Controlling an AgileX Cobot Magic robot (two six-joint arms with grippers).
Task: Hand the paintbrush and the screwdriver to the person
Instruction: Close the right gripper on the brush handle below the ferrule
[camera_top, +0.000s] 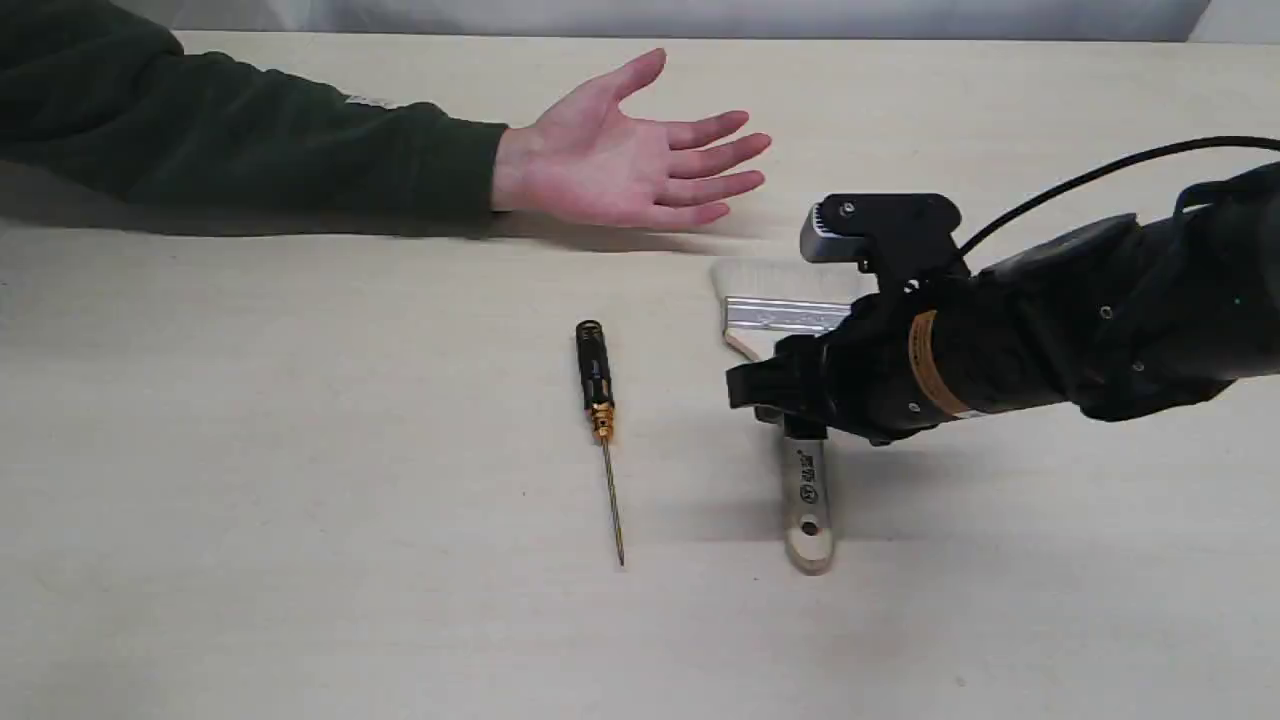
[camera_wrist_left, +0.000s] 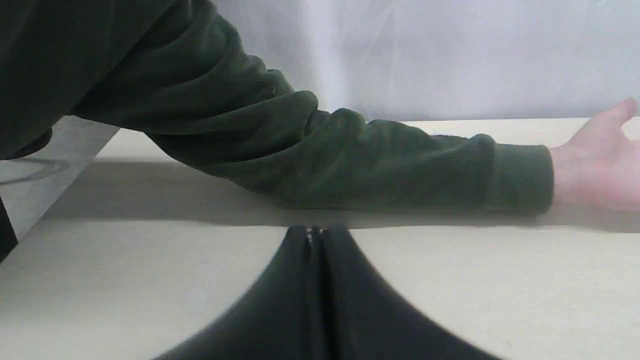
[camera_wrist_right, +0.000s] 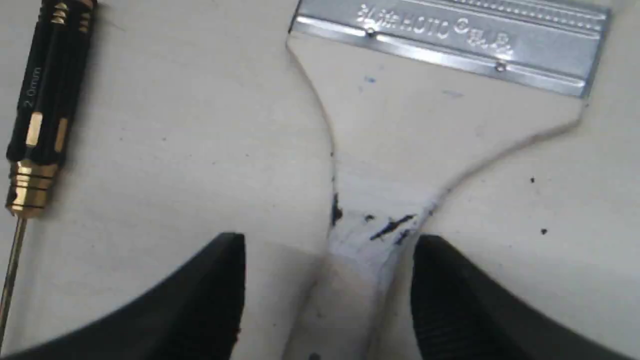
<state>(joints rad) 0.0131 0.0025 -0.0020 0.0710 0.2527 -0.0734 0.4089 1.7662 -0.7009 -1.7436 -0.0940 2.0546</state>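
Note:
The paintbrush lies flat on the table, bristles toward the person, its silver ferrule and wooden handle neck showing in the right wrist view. My right gripper is open, low over the handle, one finger on each side of the neck. The screwdriver lies to the left of the brush, black handle toward the person. The person's open hand rests palm up at the far side, dark green sleeve behind my left gripper, which is shut and holds nothing.
The pale wooden table stretches around the tools. A black cable runs off my right arm. The table's left edge shows in the left wrist view, with a white backdrop behind.

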